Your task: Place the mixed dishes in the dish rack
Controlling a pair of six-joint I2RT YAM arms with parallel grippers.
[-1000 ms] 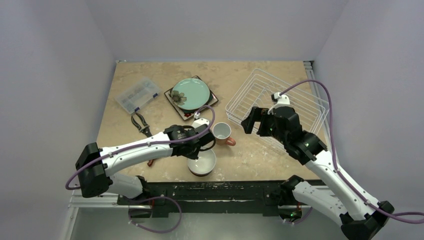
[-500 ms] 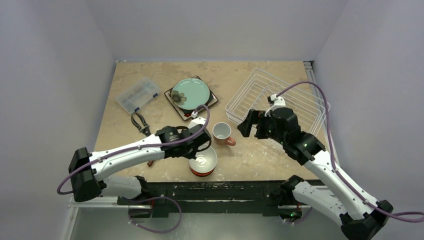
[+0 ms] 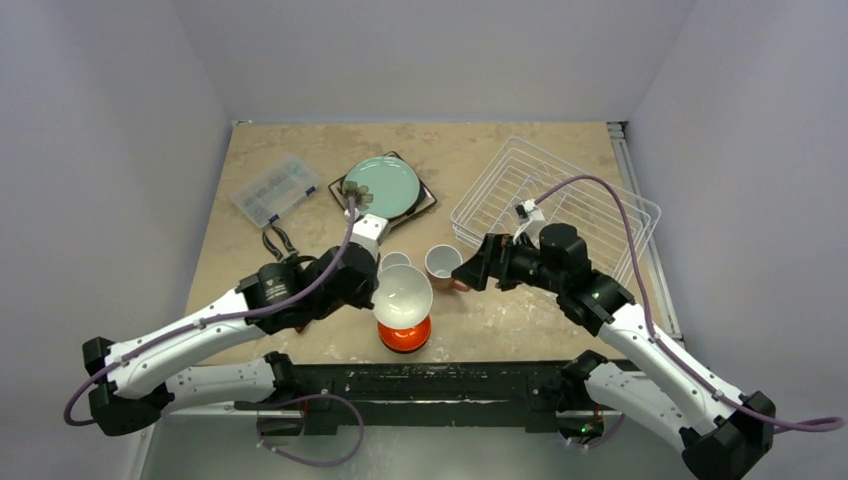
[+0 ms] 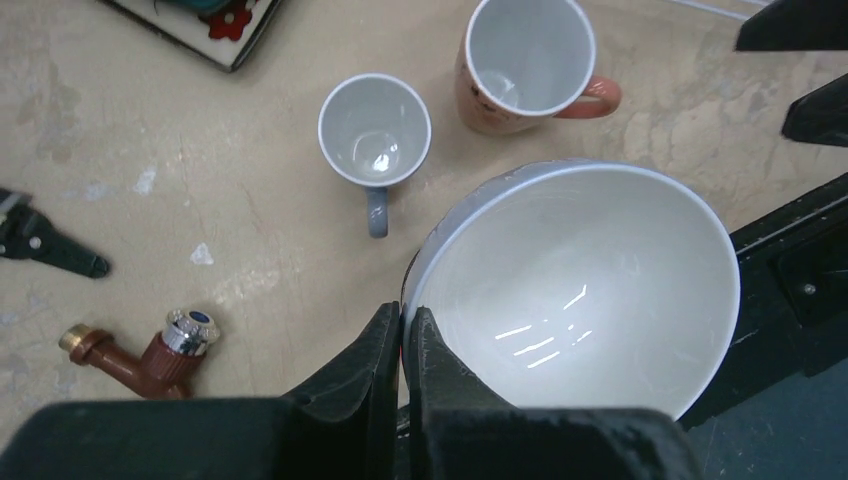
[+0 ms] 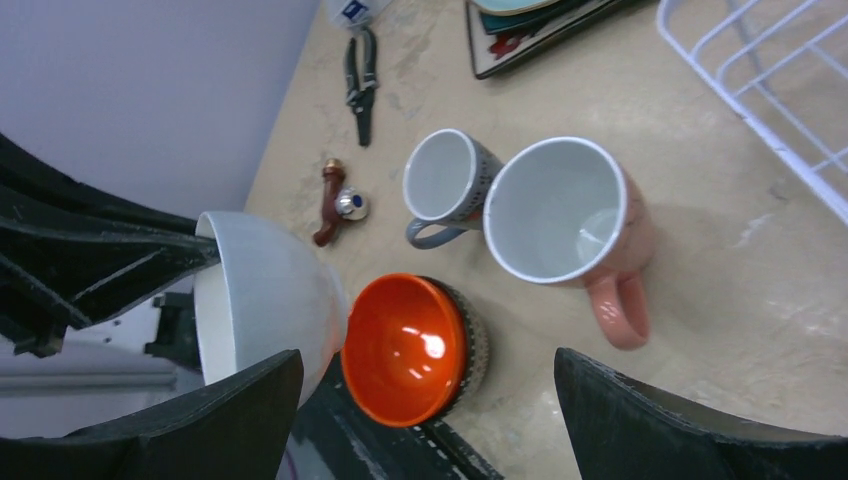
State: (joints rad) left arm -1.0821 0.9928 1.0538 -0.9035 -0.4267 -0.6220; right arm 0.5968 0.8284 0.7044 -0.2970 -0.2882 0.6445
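My left gripper (image 4: 405, 325) is shut on the rim of the white bowl (image 4: 580, 290) and holds it tilted in the air above the orange bowl (image 3: 404, 335). The orange bowl (image 5: 405, 345) sits at the table's front edge. The pale blue mug (image 3: 395, 261) and the pink mug (image 3: 443, 263) stand upright side by side. My right gripper (image 5: 428, 360) is open and empty, above the mugs and the orange bowl. The teal plate (image 3: 381, 183) lies on the square flower plate (image 3: 346, 207). The white wire dish rack (image 3: 590, 190) stands at the right and looks empty.
A clear compartment box (image 3: 272, 188) and black-handled pliers (image 3: 280, 243) lie at the left. A small brown and brass tap fitting (image 4: 150, 350) lies near the front edge. The rack's near corner (image 5: 770, 70) is close to the pink mug (image 5: 565, 210).
My left gripper has lifted the white bowl off the orange bowl and raised it, uncovering the orange bowl. My right gripper has moved left, from the rack toward the pink mug.
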